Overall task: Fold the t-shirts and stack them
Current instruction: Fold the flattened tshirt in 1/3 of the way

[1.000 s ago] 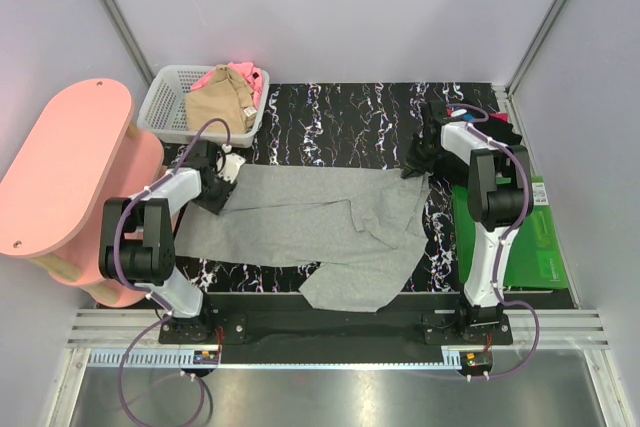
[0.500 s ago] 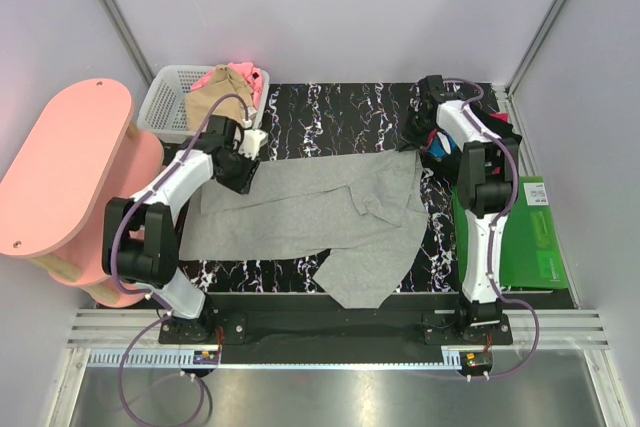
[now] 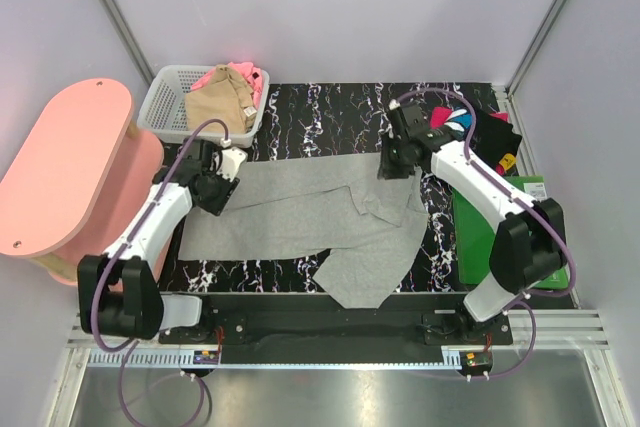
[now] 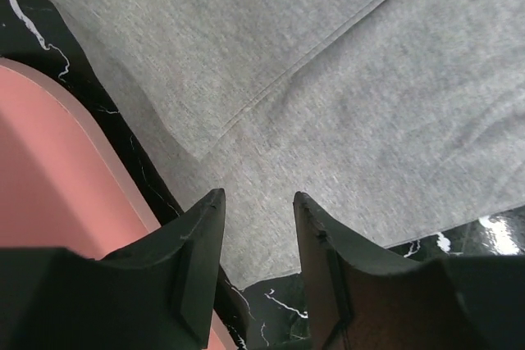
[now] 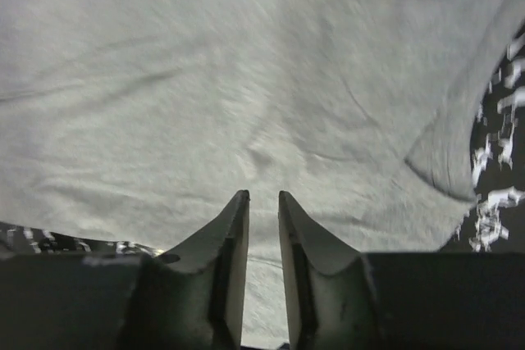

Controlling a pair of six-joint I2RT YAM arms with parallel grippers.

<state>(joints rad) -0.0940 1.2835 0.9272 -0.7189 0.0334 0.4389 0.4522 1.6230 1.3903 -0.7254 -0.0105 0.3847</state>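
Observation:
The large light-grey t-shirt (image 3: 300, 215) lies spread on the black marbled table, with one part hanging toward the near edge. My left gripper (image 3: 214, 193) hovers over its left edge, open and empty; the grey cloth (image 4: 344, 96) lies below it. My right gripper (image 3: 392, 163) is above the shirt's far right corner, jaws a narrow gap apart with nothing between them, over grey cloth (image 5: 246, 79). The tan t-shirt (image 3: 218, 102) and the pink one (image 3: 250, 74) lie in the basket. The black printed t-shirt (image 3: 470, 125) lies at the back right.
The white lattice basket (image 3: 165, 107) stands at the back left. A pink stool (image 3: 70, 162) stands left of the table; its edge shows in the left wrist view (image 4: 57, 170). The flat green board (image 3: 535, 242) lies on the right.
The left gripper has risen above the shirt's left edge. The right arm has swung left from the black shirt to above the grey shirt's far right corner. The grey shirt hardly moved.

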